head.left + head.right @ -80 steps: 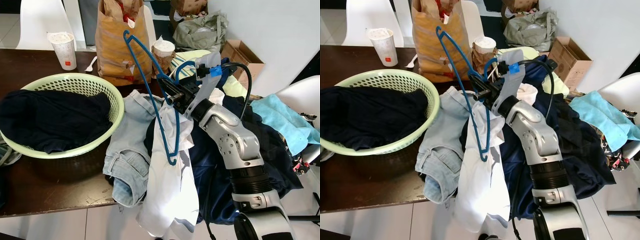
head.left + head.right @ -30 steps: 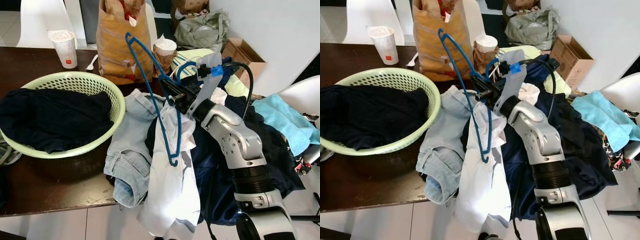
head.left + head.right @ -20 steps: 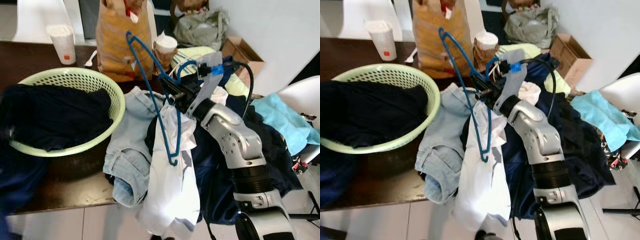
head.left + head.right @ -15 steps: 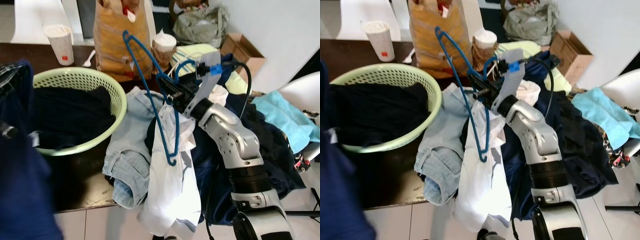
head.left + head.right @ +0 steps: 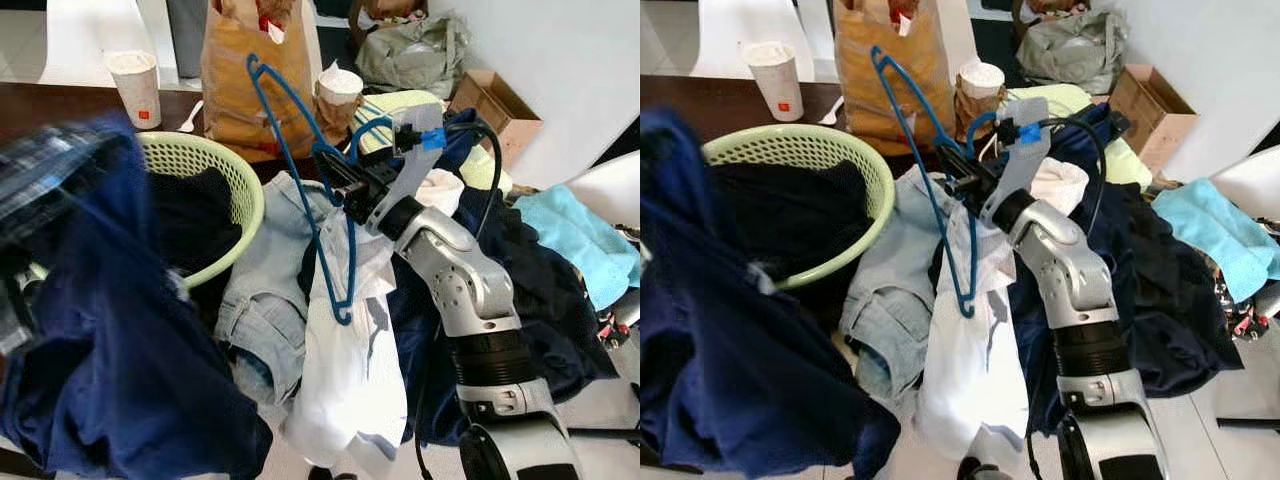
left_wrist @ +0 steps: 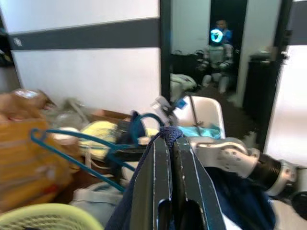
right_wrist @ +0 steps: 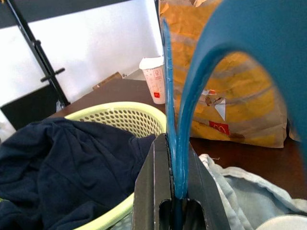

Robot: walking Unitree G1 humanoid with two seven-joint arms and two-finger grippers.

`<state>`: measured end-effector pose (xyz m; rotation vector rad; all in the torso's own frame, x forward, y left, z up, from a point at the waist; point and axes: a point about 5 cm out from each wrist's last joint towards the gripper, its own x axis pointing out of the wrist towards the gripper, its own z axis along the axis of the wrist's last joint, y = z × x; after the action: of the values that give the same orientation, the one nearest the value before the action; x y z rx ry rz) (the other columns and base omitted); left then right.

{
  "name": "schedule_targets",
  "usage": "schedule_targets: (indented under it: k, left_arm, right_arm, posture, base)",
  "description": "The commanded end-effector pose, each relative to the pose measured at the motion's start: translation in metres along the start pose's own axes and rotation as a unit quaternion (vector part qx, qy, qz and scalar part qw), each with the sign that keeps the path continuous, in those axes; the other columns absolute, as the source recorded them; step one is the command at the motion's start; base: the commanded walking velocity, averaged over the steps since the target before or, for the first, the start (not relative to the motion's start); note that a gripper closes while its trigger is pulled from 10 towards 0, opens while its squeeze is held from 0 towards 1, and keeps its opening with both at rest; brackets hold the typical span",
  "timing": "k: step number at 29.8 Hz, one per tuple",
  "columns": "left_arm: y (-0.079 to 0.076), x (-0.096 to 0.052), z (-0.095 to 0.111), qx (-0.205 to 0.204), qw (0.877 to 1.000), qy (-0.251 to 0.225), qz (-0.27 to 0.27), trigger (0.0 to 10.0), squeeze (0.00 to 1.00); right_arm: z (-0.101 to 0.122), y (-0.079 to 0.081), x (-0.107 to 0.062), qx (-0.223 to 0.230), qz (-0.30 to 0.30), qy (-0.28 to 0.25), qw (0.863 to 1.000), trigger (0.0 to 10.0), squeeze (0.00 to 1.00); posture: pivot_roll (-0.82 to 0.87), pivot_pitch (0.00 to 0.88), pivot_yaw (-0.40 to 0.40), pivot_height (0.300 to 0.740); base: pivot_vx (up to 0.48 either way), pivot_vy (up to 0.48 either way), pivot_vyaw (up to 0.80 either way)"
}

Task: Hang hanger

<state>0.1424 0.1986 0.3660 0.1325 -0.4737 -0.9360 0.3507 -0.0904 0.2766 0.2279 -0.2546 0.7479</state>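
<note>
My right gripper (image 5: 336, 182) is shut on a blue plastic hanger (image 5: 322, 235), which it holds tilted above the clothes pile, one shoulder end (image 5: 252, 68) up toward the paper bag. The right wrist view shows the fingers (image 7: 160, 191) clamped on the hanger's blue bar (image 7: 173, 143). The left gripper (image 6: 169, 141) is shut on a dark navy garment (image 5: 120, 350). That garment hangs blurred in the left foreground, covering part of the basket. Navy cloth bunches at the left fingertips (image 6: 158, 158).
A pale green basket (image 5: 238, 185) holding dark clothing sits on the dark table (image 5: 60, 100). Behind stand a brown paper bag (image 5: 245, 80) and two paper cups (image 5: 135, 85) (image 5: 340, 90). Light jeans (image 5: 265, 290), a white garment (image 5: 350, 380), dark clothes (image 5: 540, 290) and a turquoise cloth (image 5: 580, 240) lie heaped on the right.
The navy garment has come up from the lower left and now fills the left foreground, hiding part of the basket. The right arm and blue hanger have barely moved.
</note>
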Motion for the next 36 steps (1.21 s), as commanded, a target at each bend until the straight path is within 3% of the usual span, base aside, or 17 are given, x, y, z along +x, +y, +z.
schedule_targets:
  k: [1,7,11,13,21,24,27,29,32,35,36]
  left_arm:
    - [-0.008,0.005,-0.003,-0.011,1.000,-0.006,-0.023,10.0,0.00]
    - [-0.013,0.020,-0.024,-0.059,0.998,0.010,-0.029,10.0,0.00]
    - [-0.013,0.023,-0.030,-0.071,0.997,0.013,-0.025,10.0,0.00]
    - [-0.014,0.025,-0.040,-0.093,0.995,0.022,-0.016,10.0,0.00]
    - [-0.013,0.031,-0.044,-0.115,0.993,0.021,-0.002,10.0,0.00]
    - [-0.013,0.032,-0.046,-0.117,0.993,0.020,0.001,10.0,0.00]
    - [-0.007,0.033,-0.057,-0.127,0.991,0.032,0.031,10.0,0.00]
    - [-0.007,0.033,-0.057,-0.127,0.991,0.032,0.031,10.0,0.00]
    - [0.004,0.030,-0.071,-0.126,0.987,0.058,0.078,10.0,0.00]
    - [0.004,0.030,-0.071,-0.126,0.987,0.058,0.078,10.0,0.00]
    - [0.016,0.026,-0.088,-0.121,0.979,0.098,0.130,10.0,0.00]
  right_arm:
    - [-0.001,0.000,-0.001,0.010,0.001,-0.003,1.000,10.0,0.00]
    - [0.001,0.000,-0.002,0.036,0.008,-0.014,0.999,10.0,0.00]
    - [0.002,0.000,-0.002,0.042,0.010,-0.017,0.999,10.0,0.00]
    - [0.005,0.003,-0.002,0.069,0.022,-0.034,0.997,10.0,0.00]
    - [0.012,0.001,-0.007,0.119,0.041,-0.059,0.990,10.0,0.00]
    - [0.012,-0.001,-0.008,0.118,0.037,-0.057,0.991,10.0,0.00]
    - [0.006,-0.017,-0.012,0.087,-0.022,-0.030,0.995,10.0,0.00]
    - [0.006,-0.017,-0.012,0.087,-0.022,-0.030,0.995,10.0,0.00]
    - [-0.003,-0.032,-0.015,0.068,-0.076,0.006,0.995,10.0,0.00]
    - [-0.003,-0.032,-0.015,0.068,-0.076,0.006,0.995,10.0,0.00]
    - [-0.012,-0.039,-0.019,0.050,-0.102,0.034,0.993,10.0,0.00]
  posture:
    - [0.10,0.134,-0.071,0.740]
    - [0.10,0.138,-0.071,0.740]
    - [0.10,0.140,-0.070,0.740]
    - [0.10,0.143,-0.071,0.740]
    - [0.09,0.148,-0.070,0.740]
    - [0.09,0.149,-0.069,0.740]
    - [0.07,0.152,-0.072,0.740]
    - [0.07,0.152,-0.072,0.740]
    - [0.07,0.153,-0.078,0.740]
    - [0.07,0.153,-0.078,0.740]
    - [0.07,0.154,-0.079,0.740]
  base:
    - [-0.375,0.000,0.00]
    - [-0.374,0.000,0.00]
    - [-0.376,0.000,0.00]
    - [-0.375,0.000,0.00]
    - [-0.375,0.000,0.00]
    - [-0.376,0.000,0.00]
    - [-0.374,0.000,0.00]
    - [-0.368,0.000,0.00]
    - [-0.232,0.000,-0.80]
    - [0.000,0.000,-0.80]
    - [0.000,0.000,-0.80]
